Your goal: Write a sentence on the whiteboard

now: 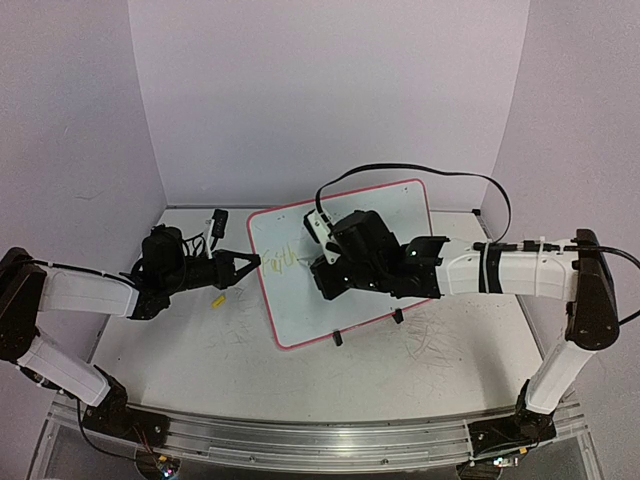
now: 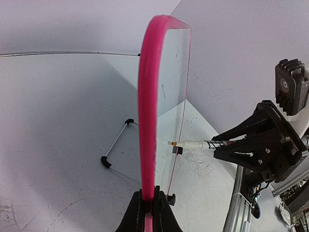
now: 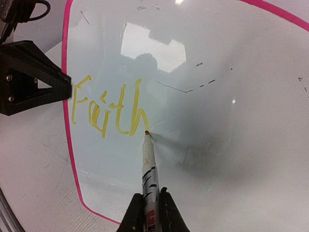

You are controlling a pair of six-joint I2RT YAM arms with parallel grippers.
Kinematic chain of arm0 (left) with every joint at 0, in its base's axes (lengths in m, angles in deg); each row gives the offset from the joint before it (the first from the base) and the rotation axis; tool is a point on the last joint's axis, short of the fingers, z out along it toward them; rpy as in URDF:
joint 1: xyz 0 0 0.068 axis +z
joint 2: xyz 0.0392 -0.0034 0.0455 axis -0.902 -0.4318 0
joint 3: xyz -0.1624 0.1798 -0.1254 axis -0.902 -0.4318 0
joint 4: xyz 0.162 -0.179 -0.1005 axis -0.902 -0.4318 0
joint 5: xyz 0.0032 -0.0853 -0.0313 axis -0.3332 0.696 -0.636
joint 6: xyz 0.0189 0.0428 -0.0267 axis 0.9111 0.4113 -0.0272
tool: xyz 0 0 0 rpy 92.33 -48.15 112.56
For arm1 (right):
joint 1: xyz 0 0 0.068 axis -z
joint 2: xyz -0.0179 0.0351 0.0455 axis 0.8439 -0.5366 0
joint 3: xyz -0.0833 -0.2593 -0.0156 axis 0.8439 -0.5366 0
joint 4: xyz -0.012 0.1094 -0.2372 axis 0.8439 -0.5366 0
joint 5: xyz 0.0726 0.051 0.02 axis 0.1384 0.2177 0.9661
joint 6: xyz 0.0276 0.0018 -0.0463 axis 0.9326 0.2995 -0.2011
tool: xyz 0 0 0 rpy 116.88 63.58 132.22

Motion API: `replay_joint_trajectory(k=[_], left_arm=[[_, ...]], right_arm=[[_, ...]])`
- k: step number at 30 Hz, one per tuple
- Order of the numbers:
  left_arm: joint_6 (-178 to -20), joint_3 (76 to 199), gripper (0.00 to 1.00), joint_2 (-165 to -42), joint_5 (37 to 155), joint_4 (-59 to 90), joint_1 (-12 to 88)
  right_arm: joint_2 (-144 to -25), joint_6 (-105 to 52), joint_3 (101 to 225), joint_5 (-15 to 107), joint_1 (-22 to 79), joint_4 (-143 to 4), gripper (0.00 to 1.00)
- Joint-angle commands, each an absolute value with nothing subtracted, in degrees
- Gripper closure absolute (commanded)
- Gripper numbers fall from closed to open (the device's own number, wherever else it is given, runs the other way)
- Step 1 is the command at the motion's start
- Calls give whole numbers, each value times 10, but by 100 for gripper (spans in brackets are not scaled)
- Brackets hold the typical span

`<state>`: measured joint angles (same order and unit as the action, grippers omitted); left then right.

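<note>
Right fingers (image 3: 131, 218) tight around a marker (image 3: 150, 174), tip on the whiteboard (image 3: 217, 96); left fingers (image 2: 135, 215) tight on its rim (image 2: 147, 96), arms (image 1: 90, 290) outstretched.

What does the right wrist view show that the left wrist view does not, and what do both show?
Only the right wrist view: the yellow word "Faith" on the whiteboard. Only the left wrist view: the wire stand with black feet behind the board. Both: the whiteboard, its pink rim clamped by the left gripper, and the marker in the right gripper, tip against the board.
</note>
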<state>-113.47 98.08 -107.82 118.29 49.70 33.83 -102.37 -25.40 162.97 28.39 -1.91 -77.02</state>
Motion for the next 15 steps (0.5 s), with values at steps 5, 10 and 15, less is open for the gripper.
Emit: replay_joint_trajectory(k=[5,10,15], left_arm=[[-1129,987,100,-1054,1195,520,338],[-1133,987,100,-1046,1183,517,338],[-1140,986,88,-1029,1163,509,338]], right_arm=[[-993,-237,1632,298,-17,-786,100],[-930,-235,1664,312,-16,-779,100],[-903,-269,1652,306,-5,-774,100]])
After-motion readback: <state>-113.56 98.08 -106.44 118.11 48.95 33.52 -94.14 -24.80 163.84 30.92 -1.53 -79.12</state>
